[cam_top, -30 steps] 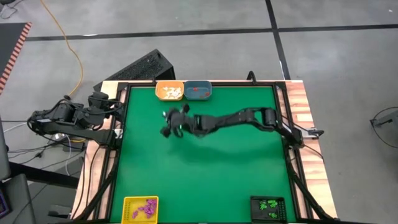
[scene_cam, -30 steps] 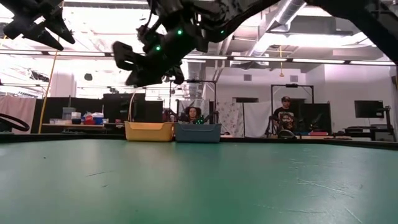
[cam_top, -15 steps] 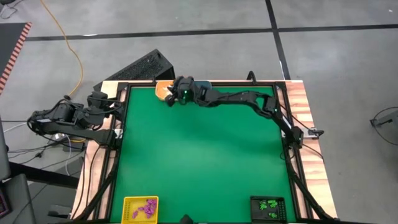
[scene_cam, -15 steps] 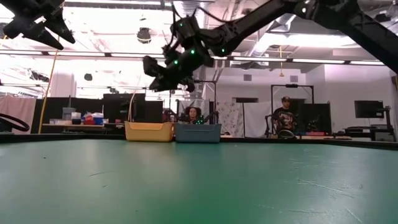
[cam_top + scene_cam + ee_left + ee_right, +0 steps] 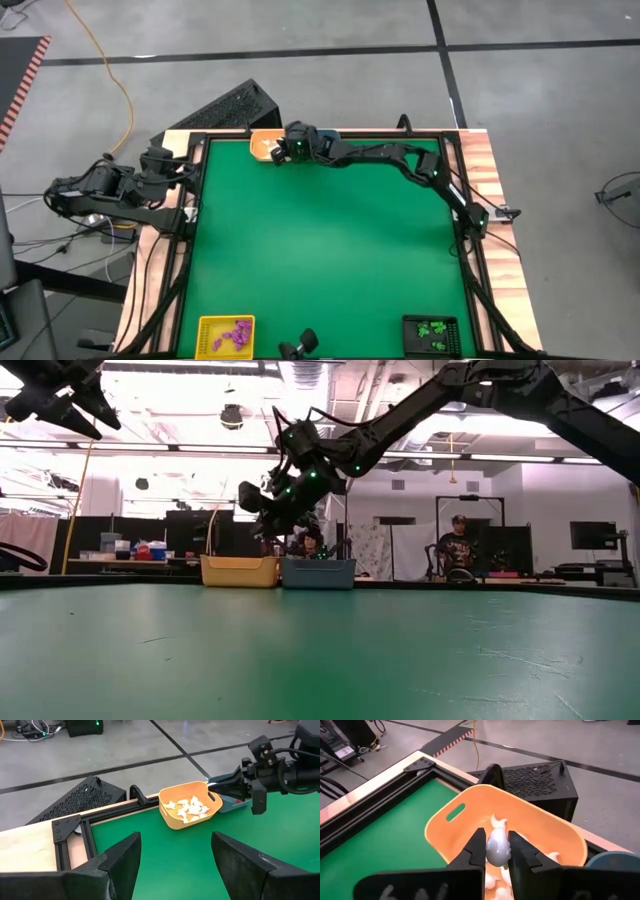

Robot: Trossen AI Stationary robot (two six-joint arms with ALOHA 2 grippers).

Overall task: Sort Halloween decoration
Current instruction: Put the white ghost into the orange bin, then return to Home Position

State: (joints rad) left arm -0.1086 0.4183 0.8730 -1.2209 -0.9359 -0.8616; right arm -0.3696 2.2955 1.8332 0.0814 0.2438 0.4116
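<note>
Pinching a small white plastic ghost trinket, the right gripper hangs directly above the orange plastic tray, left arm idle.

Table surface: flat green, framed in black rails, pale wood-grain border outside.
Orange tray: warm orange, holding white trinkets.
Blue tray: dull grey-blue; something reddish inside, too hidden to be sure.
Yellow tray: bright yellow, purple trinkets within.
Black tray: black, green trinkets within.
Right gripper: dark fingers, a glossy white trinket between them; small green lights on the wrist.
Left gripper: black.
Floor: grey with black lines, a yellow cable, a red-and-white hazard stripe at one edge.
</note>
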